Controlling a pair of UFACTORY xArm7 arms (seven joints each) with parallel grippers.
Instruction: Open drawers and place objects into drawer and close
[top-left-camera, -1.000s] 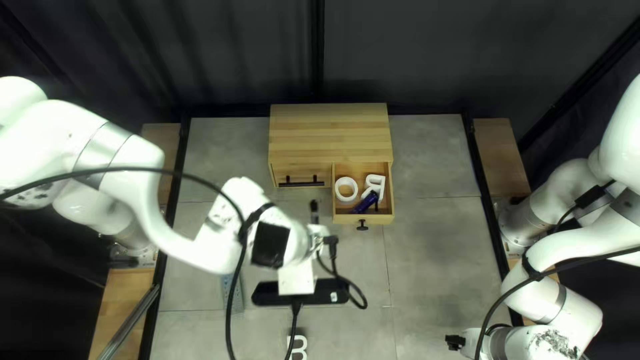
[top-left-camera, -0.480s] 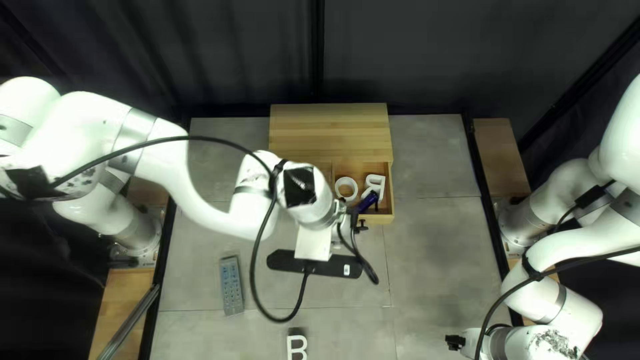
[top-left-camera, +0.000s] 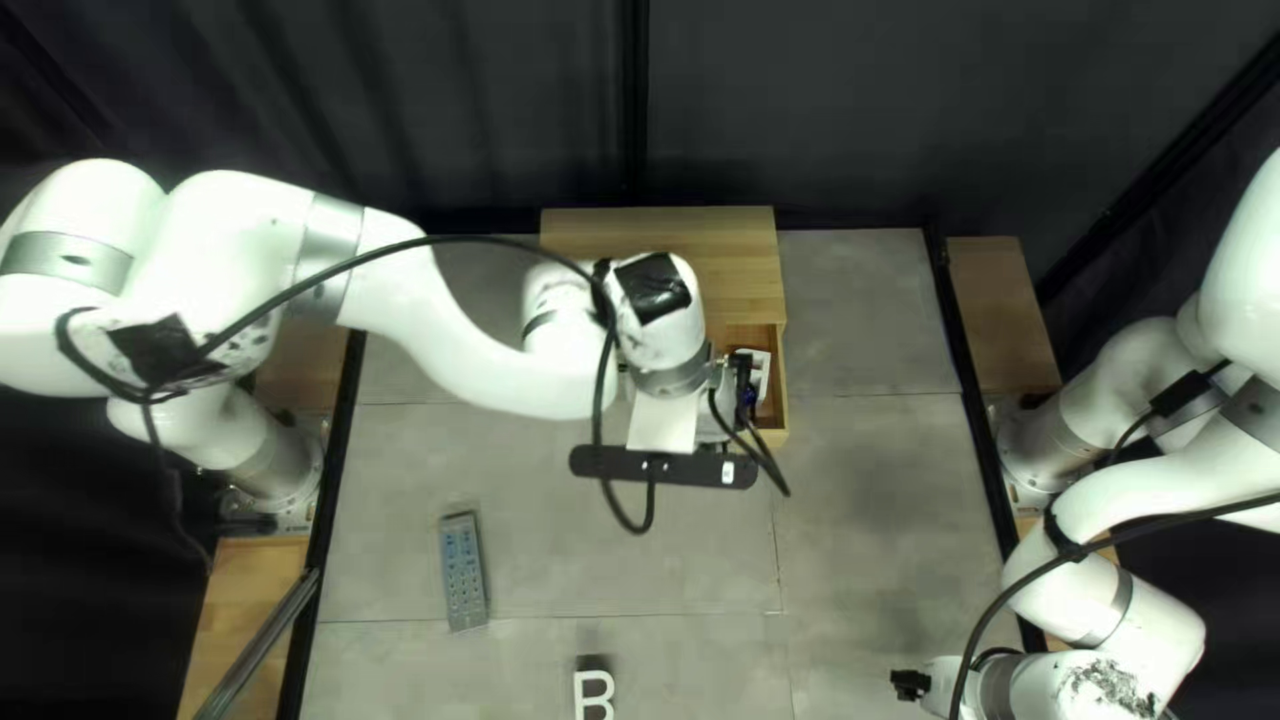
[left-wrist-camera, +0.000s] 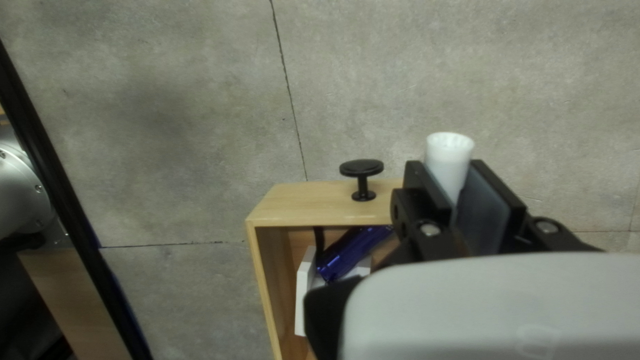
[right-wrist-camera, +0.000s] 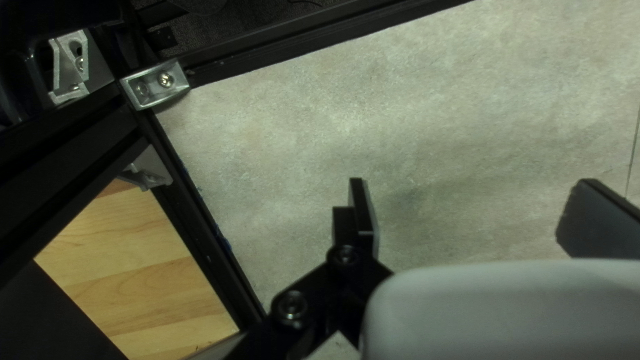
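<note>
My left gripper point(top-left-camera: 742, 362) is over the open right drawer point(top-left-camera: 782, 387) of the wooden cabinet point(top-left-camera: 734, 267). In the left wrist view, my left gripper point(left-wrist-camera: 463, 183) is shut on a white cylindrical object point(left-wrist-camera: 448, 157), beside the black knob point(left-wrist-camera: 362, 168) on the drawer's front point(left-wrist-camera: 313, 202). A shiny blue object point(left-wrist-camera: 347, 257) lies on a white letter point(left-wrist-camera: 303, 287) inside. The arm hides the cabinet's left drawer and the white ring. My right gripper point(top-left-camera: 911, 684) stays low at the right; its wrist view shows the right gripper point(right-wrist-camera: 477, 207) open and empty.
A grey remote point(top-left-camera: 463, 571) lies left of centre on the table, and a white letter B point(top-left-camera: 594, 694) sits near the near edge. Black rails point(top-left-camera: 980, 427) border the table. A cable loops from my left arm beside the drawer.
My left arm has swung right and toward the far edge, bringing its gripper from beside the drawer to over it. The remote has come into full view. My right arm has stayed still.
</note>
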